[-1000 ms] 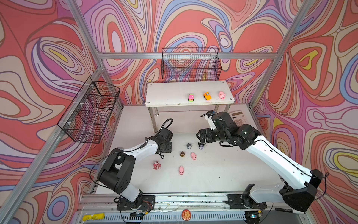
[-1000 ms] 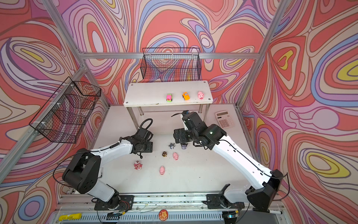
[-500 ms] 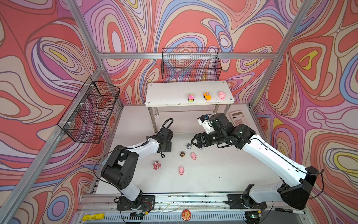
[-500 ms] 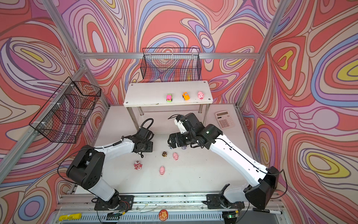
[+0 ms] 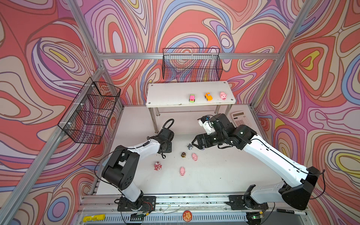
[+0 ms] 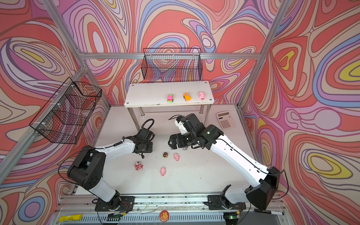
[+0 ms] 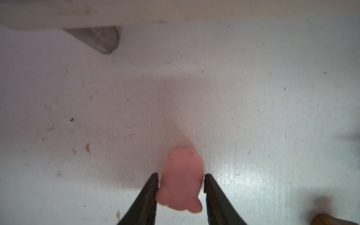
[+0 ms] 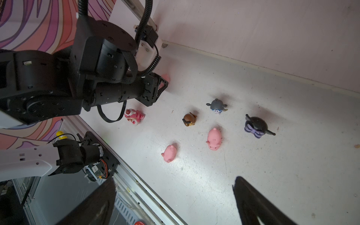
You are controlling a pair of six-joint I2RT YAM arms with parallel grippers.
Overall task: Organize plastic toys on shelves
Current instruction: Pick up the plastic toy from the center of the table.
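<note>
Grasping is the step in hand: your left fingers (image 7: 148, 194) pinch the pink pig (image 7: 181, 181), resting on the surface (image 7: 253, 97) left of its middle, near the shelves (image 5: 169, 95); your right fingers (image 8: 251, 198) gape empty. Next likely calls for lifting it shelfward.

No legible text; calculator (image 5: 240, 119) keys, yellow label (image 5: 94, 218) too small to read.

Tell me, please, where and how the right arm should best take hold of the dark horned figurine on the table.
Grip the dark horned figurine across its rounded body, coming from above with the right gripper, whose jaws stand open. Its thin horns stick out to opposite sides, so the jaws should probably close on the other two sides, striped bow and back.
</note>
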